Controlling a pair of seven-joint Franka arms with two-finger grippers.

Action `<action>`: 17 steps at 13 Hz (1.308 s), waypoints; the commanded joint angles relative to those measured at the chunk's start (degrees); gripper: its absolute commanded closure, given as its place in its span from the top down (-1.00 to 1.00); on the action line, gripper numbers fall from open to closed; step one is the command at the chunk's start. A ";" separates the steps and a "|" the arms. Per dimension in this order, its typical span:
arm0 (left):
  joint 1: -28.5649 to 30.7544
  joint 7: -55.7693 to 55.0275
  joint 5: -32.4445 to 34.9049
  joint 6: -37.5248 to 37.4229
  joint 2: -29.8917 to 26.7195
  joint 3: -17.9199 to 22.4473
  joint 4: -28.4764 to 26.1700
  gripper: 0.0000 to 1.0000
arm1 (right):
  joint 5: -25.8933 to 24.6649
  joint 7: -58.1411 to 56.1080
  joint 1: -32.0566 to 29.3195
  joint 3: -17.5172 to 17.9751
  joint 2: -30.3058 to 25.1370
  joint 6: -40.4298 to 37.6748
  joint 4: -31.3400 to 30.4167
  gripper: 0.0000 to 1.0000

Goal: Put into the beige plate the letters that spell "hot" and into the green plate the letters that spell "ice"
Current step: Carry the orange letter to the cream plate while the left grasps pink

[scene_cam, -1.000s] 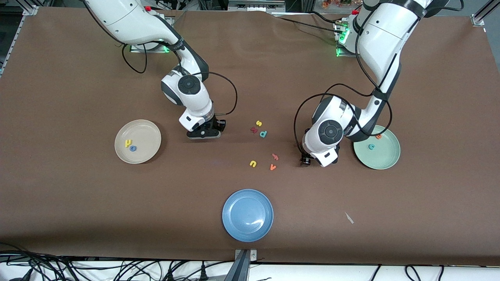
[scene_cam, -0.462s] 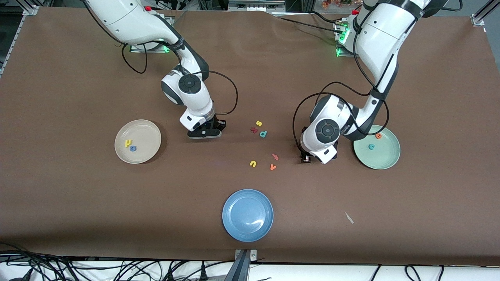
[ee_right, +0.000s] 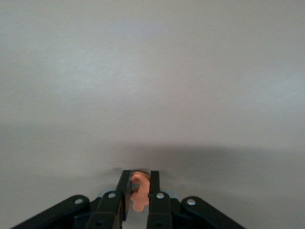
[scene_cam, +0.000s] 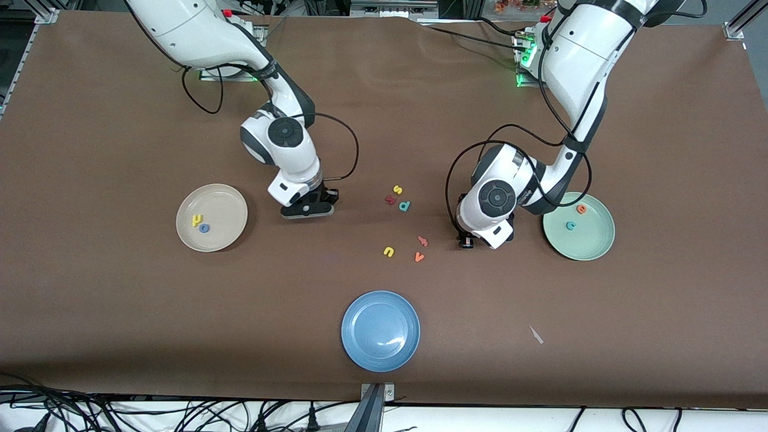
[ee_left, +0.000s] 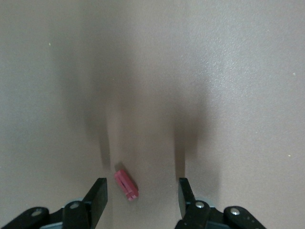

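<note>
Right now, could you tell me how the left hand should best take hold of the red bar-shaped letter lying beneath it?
Grip the red bar-shaped letter across its long sides, from straight above: it lies flat, askew between the left hand's open fingers.

A robotics lab: brown-covered table (scene_cam: 120,312), aluminium framing (scene_cam: 737,27) at its corners, loose cables (scene_cam: 120,414) along the edge.

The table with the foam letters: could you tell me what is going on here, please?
The right gripper is shut on a small orange letter, low over the table beside the beige plate, which holds the yellow h and blue o. The left gripper is down beside the green plate, fingers open around the red i. The teal c and orange e lie in that plate.
</note>
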 commanded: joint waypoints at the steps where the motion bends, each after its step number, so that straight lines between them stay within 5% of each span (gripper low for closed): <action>1: -0.52 -1.32 -0.16 0.93 -0.16 0.56 -1.13 0.16 | 0.65 -9.96 -4.48 0.18 -7.40 -6.69 -1.63 -0.83; 5: -0.44 -1.94 -0.16 0.93 -0.16 0.56 -2.01 0.06 | 6.28 -31.39 -12.20 0.18 -15.14 -14.43 -4.52 -0.83; 9: -0.35 -2.02 -0.16 0.93 -0.16 0.56 -2.10 -0.47 | 6.37 -39.34 -16.54 -3.41 -19.72 -14.44 -10.05 -0.82; 10: -0.35 -2.02 -0.16 0.93 -0.16 0.56 -2.01 -0.58 | 6.98 -39.96 -16.62 -4.64 -20.08 -13.83 -11.38 -0.70; 11: -0.35 -2.02 -0.16 0.93 -0.16 0.56 -2.01 -0.75 | 9.16 -40.23 -16.62 -4.74 -20.08 -13.74 -11.48 -0.34; 12: -0.35 -1.94 -0.16 0.84 -0.24 0.56 -2.01 -0.89 | 10.92 -40.67 -16.62 -4.83 -20.08 -13.74 -11.39 0.37; 13: -0.35 -1.94 -0.16 0.84 -0.24 0.56 -2.01 -1.00 | 11.99 -40.67 -16.71 -4.92 -20.17 -13.74 -11.13 0.87; 17: -0.26 -0.27 -0.07 0.14 -1.91 0.56 -1.84 -1.00 | 19.01 -40.58 -16.71 -6.93 -21.04 -16.62 -7.28 1.00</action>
